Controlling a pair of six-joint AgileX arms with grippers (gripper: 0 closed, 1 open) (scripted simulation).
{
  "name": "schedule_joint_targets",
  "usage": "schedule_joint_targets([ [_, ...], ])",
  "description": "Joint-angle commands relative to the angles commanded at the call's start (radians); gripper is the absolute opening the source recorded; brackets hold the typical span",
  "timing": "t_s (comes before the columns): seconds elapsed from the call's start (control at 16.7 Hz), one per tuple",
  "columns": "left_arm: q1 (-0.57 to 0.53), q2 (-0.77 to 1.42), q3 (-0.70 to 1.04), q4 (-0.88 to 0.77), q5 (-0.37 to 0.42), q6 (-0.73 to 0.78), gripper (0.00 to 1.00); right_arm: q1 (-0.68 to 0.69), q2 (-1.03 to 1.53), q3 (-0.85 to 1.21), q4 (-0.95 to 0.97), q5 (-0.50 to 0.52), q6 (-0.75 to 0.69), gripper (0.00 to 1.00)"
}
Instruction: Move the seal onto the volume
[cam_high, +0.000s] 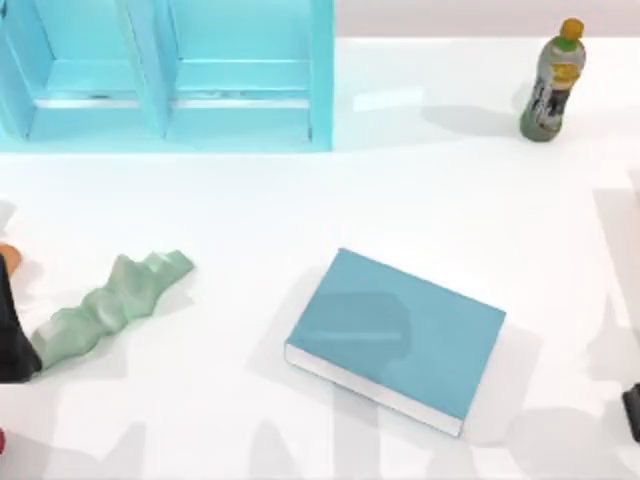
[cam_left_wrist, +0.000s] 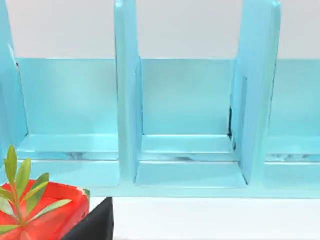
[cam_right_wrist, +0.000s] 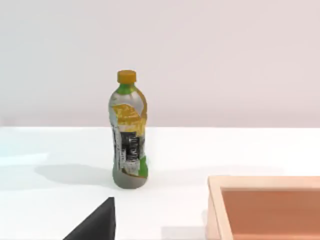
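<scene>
One volume (cam_high: 395, 338) flat mid-table; one green jagged piece (cam_high: 105, 305) left; one bottle (cam_high: 551, 85) upright; gripper states: cannot tell.

Open table (cam_high: 420, 190) surrounds the volume (cam_high: 400, 335); pale green piece (cam_high: 105, 305) lies well left, bottle (cam_high: 552, 85) far back right.
</scene>
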Motion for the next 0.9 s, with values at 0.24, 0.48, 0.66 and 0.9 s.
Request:
schedule_joint_targets([
  [0.24, 0.0, 0.0, 0.0, 0.0, 0.0, 0.0, 1.0, -0.03, 0.104, 0.102, -0.101, -0.011, -0.036, 1.0],
  [0.48, 0.0, 0.0, 0.0, 0.0, 0.0, 0.0, 1.0, -0.095, 0.377, 0.341, -0.314, -0.02, -0.105, 1.0],
  [0.66, 0.0, 0.0, 0.0, 0.0, 0.0, 0.0, 1.0, -0.153, 0.686, 0.57, -0.507, -0.021, -0.162, 1.0],
  [0.9, 0.0, 0.0, 0.0, 0.0, 0.0, 0.0, 1.0, -0.233, 1.146, 0.912, -0.757, -0.016, -0.238, 1.0],
])
